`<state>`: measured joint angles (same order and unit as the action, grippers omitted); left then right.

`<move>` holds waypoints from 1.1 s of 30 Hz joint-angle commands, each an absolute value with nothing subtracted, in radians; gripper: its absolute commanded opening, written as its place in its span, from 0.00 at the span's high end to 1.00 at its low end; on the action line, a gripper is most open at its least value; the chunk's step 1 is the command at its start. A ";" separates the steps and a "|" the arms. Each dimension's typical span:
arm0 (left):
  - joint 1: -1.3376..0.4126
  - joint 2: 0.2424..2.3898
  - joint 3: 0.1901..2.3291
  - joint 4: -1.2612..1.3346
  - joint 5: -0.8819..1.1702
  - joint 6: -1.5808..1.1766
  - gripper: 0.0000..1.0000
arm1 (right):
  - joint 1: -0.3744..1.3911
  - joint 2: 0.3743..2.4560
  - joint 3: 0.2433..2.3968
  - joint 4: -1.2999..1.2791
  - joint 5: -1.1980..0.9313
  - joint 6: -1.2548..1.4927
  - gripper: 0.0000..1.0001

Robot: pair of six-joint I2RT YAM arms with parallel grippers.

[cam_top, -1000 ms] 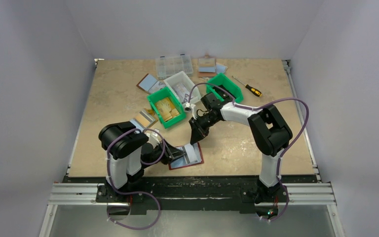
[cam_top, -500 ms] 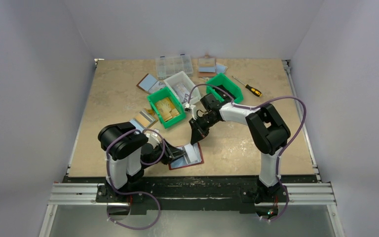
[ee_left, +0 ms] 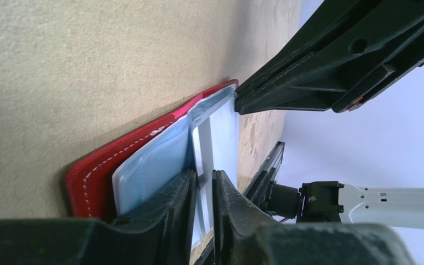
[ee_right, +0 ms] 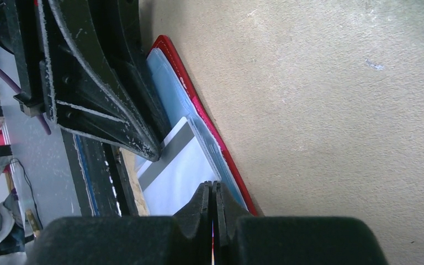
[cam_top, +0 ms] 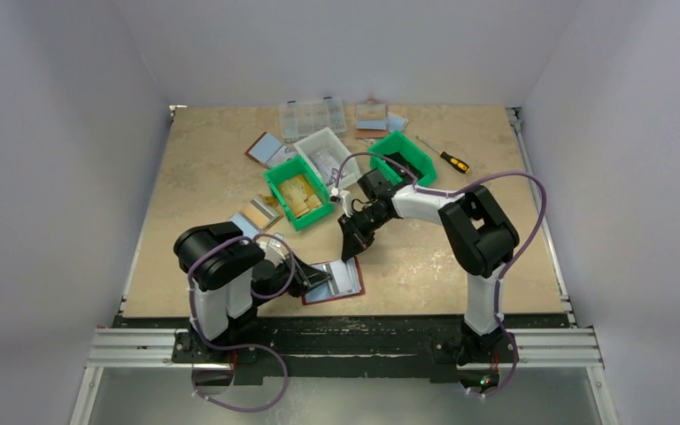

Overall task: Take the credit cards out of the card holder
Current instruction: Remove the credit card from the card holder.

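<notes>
The card holder (cam_top: 343,283) lies open near the table's front edge, with a dark red rim (ee_left: 105,165) and pale blue panels (ee_right: 168,83). A pale credit card with a grey band (ee_right: 172,165) sticks out of its pocket. My left gripper (cam_top: 316,278) comes in low from the left. Its jaws (ee_left: 203,193) are closed on that card (ee_left: 216,132). My right gripper (cam_top: 350,251) is shut and empty. Its tips (ee_right: 214,189) press down on the holder's far panel beside the card. In the left wrist view its tips (ee_left: 242,100) touch the holder's far edge.
Two green bins (cam_top: 297,192) (cam_top: 403,155), a white bin (cam_top: 328,155) and a clear organiser box (cam_top: 312,115) stand at the back middle. Tan-rimmed bifolds (cam_top: 266,146) (cam_top: 372,117) (cam_top: 259,212) lie around them. A screwdriver (cam_top: 447,158) lies at the back right.
The right arm has shifted slightly left, its gripper still at the holder's far edge. The left gripper stays on the card. The holder has not visibly moved.
</notes>
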<state>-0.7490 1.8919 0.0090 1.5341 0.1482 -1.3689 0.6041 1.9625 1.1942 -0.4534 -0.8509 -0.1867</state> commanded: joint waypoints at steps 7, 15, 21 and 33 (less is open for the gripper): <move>-0.764 1.952 -0.064 1.778 0.065 -1.333 1.00 | 0.670 1.976 1.202 -0.538 -0.932 -0.205 1.00; -0.762 1.940 -0.153 1.758 0.028 -1.285 1.00 | 0.660 1.963 1.200 -0.512 -0.749 -0.192 1.00; -0.762 1.942 -0.178 1.720 0.038 -1.276 1.00 | 0.661 1.964 1.198 -0.508 -0.676 -0.198 1.00; -0.762 1.653 -0.178 1.412 0.053 -1.262 1.00 | 0.660 1.960 1.199 -0.508 -0.643 -0.215 1.00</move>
<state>-0.7609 1.8309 0.0090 1.4860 0.1226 -1.3266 0.6300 1.9503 1.2098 -0.4778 -0.7258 -0.1909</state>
